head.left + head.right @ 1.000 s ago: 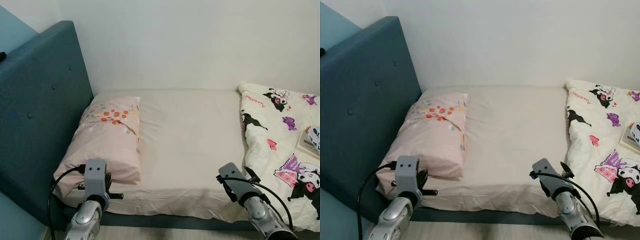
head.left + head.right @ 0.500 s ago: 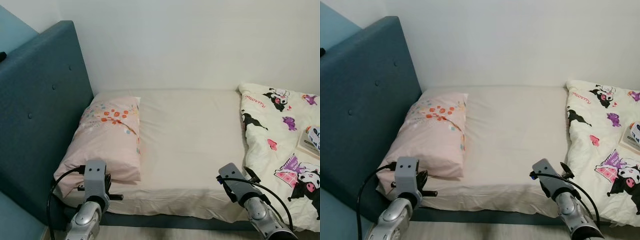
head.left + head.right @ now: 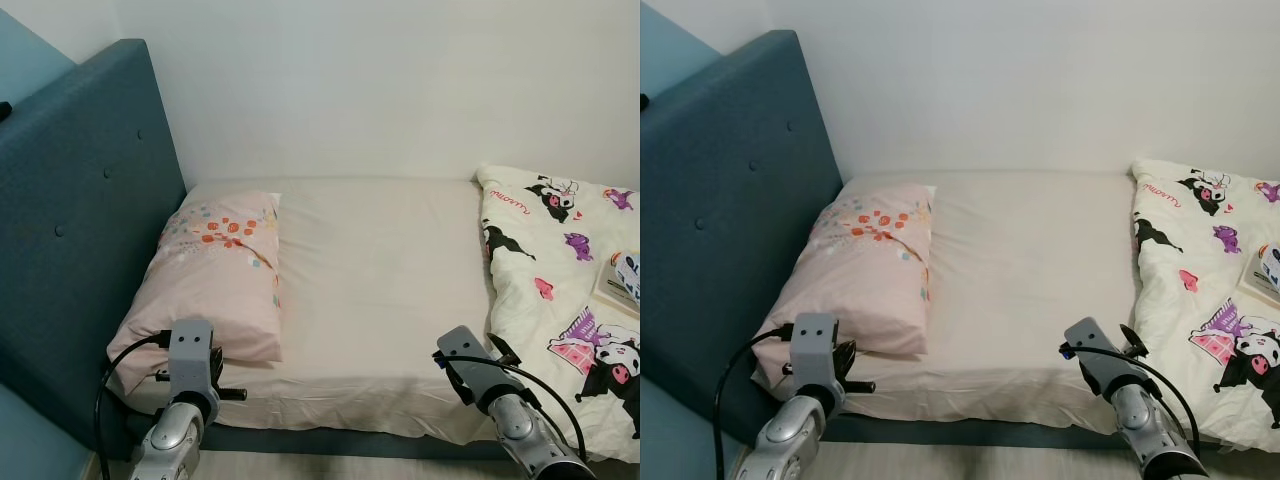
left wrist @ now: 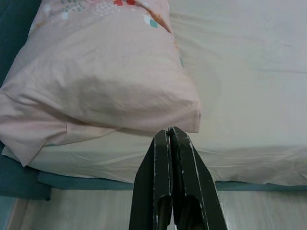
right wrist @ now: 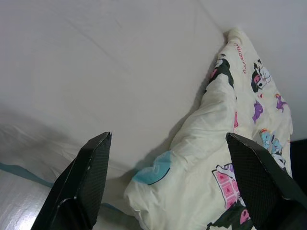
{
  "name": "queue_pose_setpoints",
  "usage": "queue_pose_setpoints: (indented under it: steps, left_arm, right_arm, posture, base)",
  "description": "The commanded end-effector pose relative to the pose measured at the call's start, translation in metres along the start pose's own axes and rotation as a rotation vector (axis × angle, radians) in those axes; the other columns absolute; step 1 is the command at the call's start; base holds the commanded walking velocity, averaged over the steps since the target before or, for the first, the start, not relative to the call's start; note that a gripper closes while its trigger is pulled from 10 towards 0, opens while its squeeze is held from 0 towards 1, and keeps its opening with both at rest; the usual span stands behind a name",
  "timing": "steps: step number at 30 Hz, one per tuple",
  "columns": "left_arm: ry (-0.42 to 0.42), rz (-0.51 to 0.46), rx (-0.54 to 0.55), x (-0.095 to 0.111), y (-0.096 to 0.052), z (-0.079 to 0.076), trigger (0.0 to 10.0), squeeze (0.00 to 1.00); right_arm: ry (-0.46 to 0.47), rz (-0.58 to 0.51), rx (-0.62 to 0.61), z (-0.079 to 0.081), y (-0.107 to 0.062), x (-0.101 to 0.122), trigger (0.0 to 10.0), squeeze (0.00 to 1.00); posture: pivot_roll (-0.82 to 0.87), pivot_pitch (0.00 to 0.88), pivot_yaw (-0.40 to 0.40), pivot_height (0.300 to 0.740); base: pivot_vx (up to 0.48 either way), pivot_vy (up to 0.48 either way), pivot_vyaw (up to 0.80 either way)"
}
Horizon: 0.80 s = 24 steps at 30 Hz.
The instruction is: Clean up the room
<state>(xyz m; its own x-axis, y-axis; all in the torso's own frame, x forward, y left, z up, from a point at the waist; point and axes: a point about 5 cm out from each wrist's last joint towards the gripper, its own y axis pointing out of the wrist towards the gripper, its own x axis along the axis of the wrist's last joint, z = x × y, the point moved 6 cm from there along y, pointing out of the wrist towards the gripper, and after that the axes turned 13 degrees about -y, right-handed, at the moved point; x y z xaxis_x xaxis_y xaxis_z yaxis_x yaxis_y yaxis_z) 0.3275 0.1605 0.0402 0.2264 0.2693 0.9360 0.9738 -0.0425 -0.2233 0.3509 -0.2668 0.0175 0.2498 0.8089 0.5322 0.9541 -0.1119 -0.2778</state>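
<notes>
At nine o'clock a dark teal padded headboard (image 3: 75, 230) backs the pink floral-print pillow (image 3: 215, 275), which lies flat on the cream fitted bed sheet (image 3: 380, 290). The left gripper (image 4: 173, 139) hovers at seven o'clock by the pillow's near corner, fingers clenched together and holding nothing. At five o'clock the right gripper (image 5: 168, 177) hangs spread wide and released above the folded-back edge of the cream cartoon-print quilt (image 3: 560, 270), heaped at three o'clock. The likely step is spreading that quilt: grasp deep into its bunched edge and pull toward the pillow. A small book-like item (image 3: 622, 283) lying on the quilt could slide off.
</notes>
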Motion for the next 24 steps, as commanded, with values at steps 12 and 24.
queue_pose_setpoints:
  steps: [12, 24]
  left_arm:
    - [-0.008, 0.015, 0.008, -0.0044, -0.0034, -0.0009, 10.0, 0.00]
    - [-0.008, 0.020, 0.007, -0.0051, -0.0034, -0.0012, 10.0, 0.00]
  right_arm:
    - [0.000, 0.015, 0.009, -0.0003, -0.0017, -0.0064, 10.0, 0.00]
    - [0.000, 0.015, 0.010, -0.0002, -0.0022, -0.0071, 10.0, 0.00]
  posture:
    - [0.02, 0.122, -0.007, 0.740]
    - [0.02, 0.120, -0.005, 0.740]
  base:
    - [0.000, 0.000, 0.00]
    - [0.000, 0.000, 0.00]
